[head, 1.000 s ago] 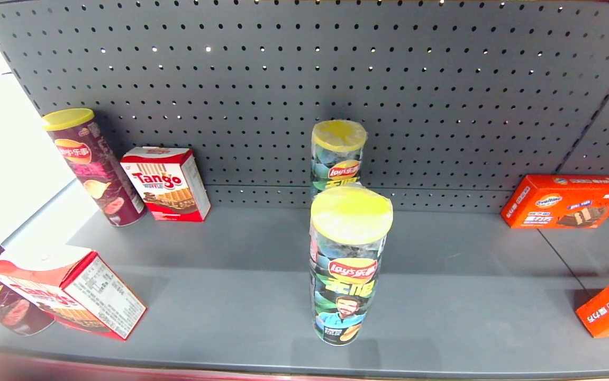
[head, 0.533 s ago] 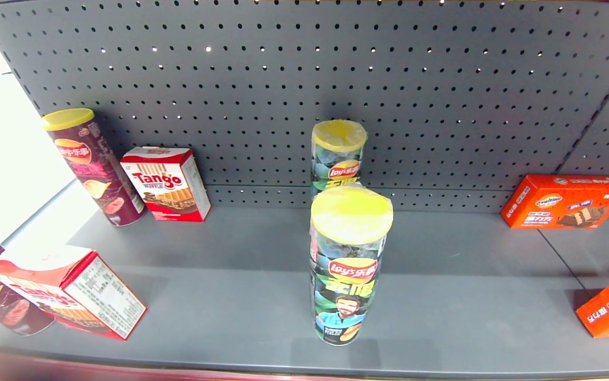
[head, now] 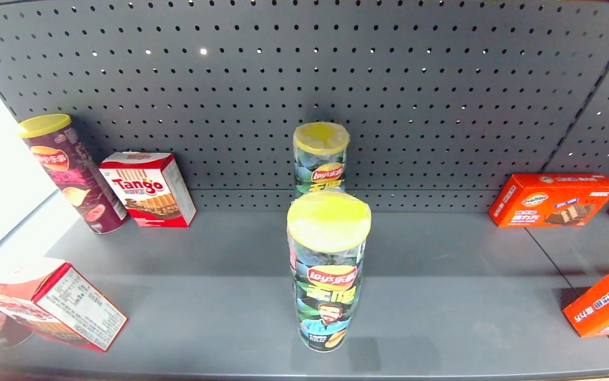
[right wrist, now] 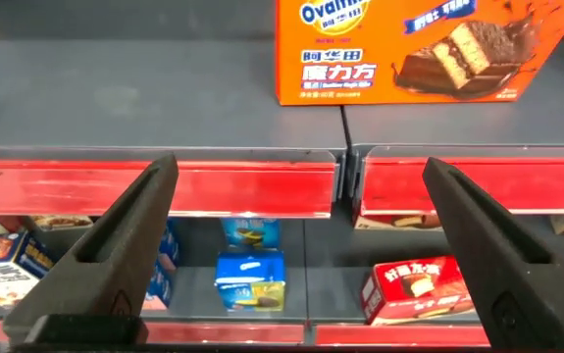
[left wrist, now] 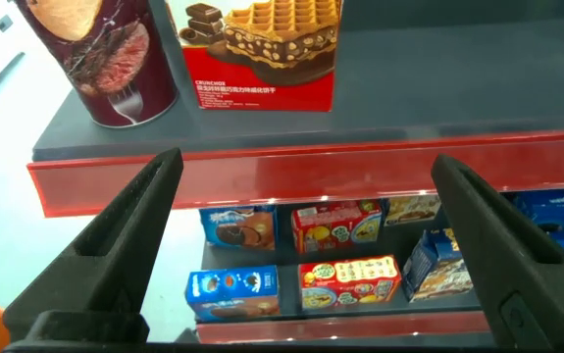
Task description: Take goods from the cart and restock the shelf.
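Observation:
On the grey shelf stand two green chip cans with yellow lids, one at the front middle and one behind it against the pegboard. My left gripper is open and holds nothing; it hangs in front of the shelf's red front edge, below a maroon chip can and a wafer box. My right gripper is open too, with nothing in it, before the red edge under an orange box.
A maroon can and a wafer box stand at the back left. Another wafer box sits front left. Orange boxes are at the back right and front right. A lower shelf holds small boxes.
The head camera has shifted, so the whole shelf scene sits further left and slightly lower in the picture. The goods on the shelf have not moved among themselves.

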